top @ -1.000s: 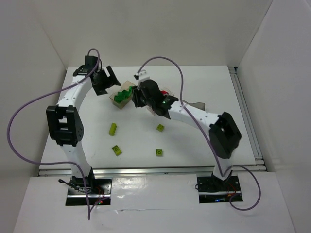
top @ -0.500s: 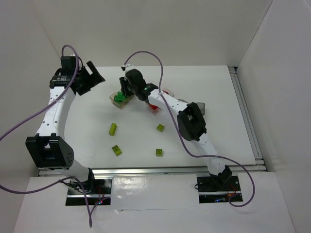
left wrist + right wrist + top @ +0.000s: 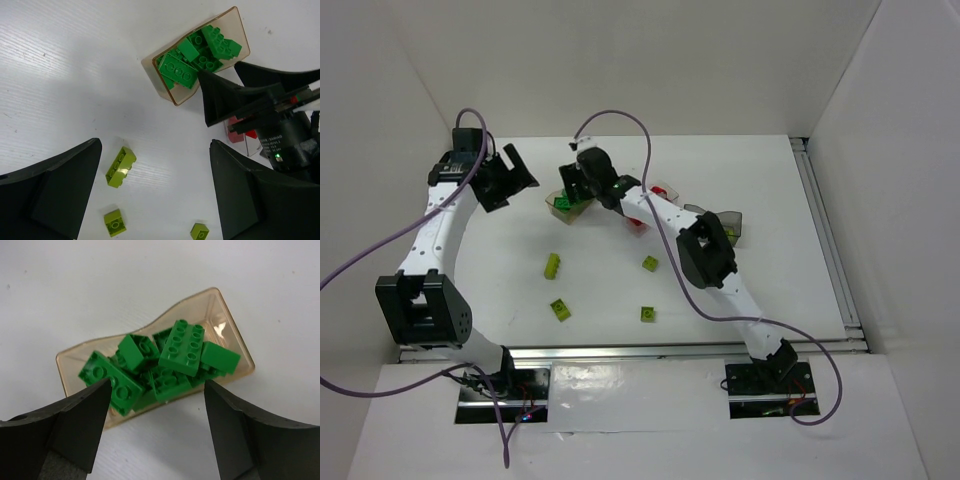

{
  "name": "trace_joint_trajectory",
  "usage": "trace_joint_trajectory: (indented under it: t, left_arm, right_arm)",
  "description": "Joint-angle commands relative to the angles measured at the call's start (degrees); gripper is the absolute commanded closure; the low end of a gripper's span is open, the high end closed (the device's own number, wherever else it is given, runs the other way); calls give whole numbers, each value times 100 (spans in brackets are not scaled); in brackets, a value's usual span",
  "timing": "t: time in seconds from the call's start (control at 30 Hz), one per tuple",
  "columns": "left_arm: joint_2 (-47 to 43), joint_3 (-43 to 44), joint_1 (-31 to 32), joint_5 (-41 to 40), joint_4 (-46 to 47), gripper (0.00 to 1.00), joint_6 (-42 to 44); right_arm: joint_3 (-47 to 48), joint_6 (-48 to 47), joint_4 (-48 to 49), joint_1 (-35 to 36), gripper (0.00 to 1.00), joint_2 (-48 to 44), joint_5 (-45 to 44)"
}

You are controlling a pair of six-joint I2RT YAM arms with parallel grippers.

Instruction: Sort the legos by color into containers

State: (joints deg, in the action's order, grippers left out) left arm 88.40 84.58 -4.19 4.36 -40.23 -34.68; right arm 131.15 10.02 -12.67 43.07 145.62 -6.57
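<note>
Top external: sorting partway. Dark green legos (image 3: 181,346) in tan tray (image 3: 212,307), four yellow-green legos (image 3: 552,265) loose on counter (image 3: 500,290); left tool (image 3: 155,143), right tool (image 3: 156,384) gaping, empty.

White table (image 3: 520,290), plain white walls (image 3: 650,60) on three sides.

We can read nothing for certain. The only lettering we find is small white print on the black right wrist housing (image 3: 276,142), seen from the left wrist, too blurred to make out.
</note>
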Motion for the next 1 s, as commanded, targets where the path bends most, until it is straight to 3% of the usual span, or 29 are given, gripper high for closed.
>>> trace_joint_trajectory:
  t: [0.0, 0.27, 0.37, 0.63, 0.8, 0.97]
  left_arm:
    - [-156, -38, -47, 3, 76, 2, 84]
    - [-288, -519, -47, 74, 129, 6, 294]
    - [-288, -923, 93, -5, 129, 6, 471]
    - [-114, -1979, 777, -382, 191, 1, 409]
    - [387, -2050, 1121, -725, 191, 1, 347]
    - [714, -2050, 1332, -1103, 191, 16, 23]
  right_arm:
    - [-650, -70, 430, -27, 18, -1174, -284]
    - [-2143, -115, 746, -27, 32, -2633, -407]
    - [-4169, 192, 1194, -27, 32, -3775, -468]
    - [-6713, 1098, 538, -27, 20, -5719, -609]
    - [-7297, 1485, 213, -27, 19, -6414, -819]
    - [-7350, 1731, -131, -27, 22, -6476, -1136]
